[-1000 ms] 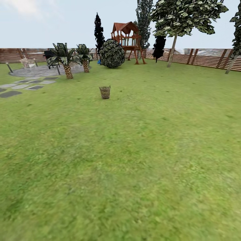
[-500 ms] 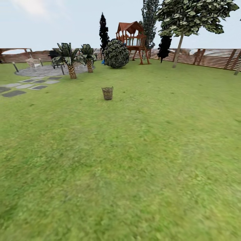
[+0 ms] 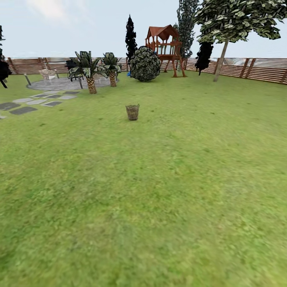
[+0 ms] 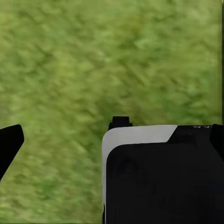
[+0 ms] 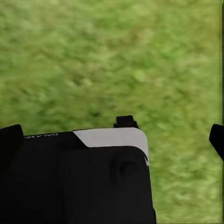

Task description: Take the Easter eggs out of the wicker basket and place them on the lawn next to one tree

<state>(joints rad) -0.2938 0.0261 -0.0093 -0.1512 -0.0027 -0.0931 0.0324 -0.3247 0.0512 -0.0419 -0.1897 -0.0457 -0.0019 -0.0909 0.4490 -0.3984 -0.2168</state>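
The garden [image 3: 247, 71], closed in by its slatted fence, stretches ahead, and the lawn [image 3: 159, 191] takes up nearly all of the head view. The task looks barely begun: nothing has been carried anywhere, and the robot stands well apart from everything it needs. At about one o'clock, up by the fence, stands the tree [image 3: 220, 59] with the pale trunk and light crown, a fair candidate for the eggs. At twelve o'clock, alone on open grass well short of the bushes and the play tower [image 3: 165, 46], sits the wicker basket [image 3: 132, 112], upright; it is too small and far to tell whether the three eggs lie inside, though none lie on the grass around it. Each wrist view looks down on grass past dark fingertips, set wide apart, so both the left claw [image 4: 112, 135] and the right claw [image 5: 116, 133] are spread. Left to do: drive up, lift out three eggs, and lay them by the trunk.
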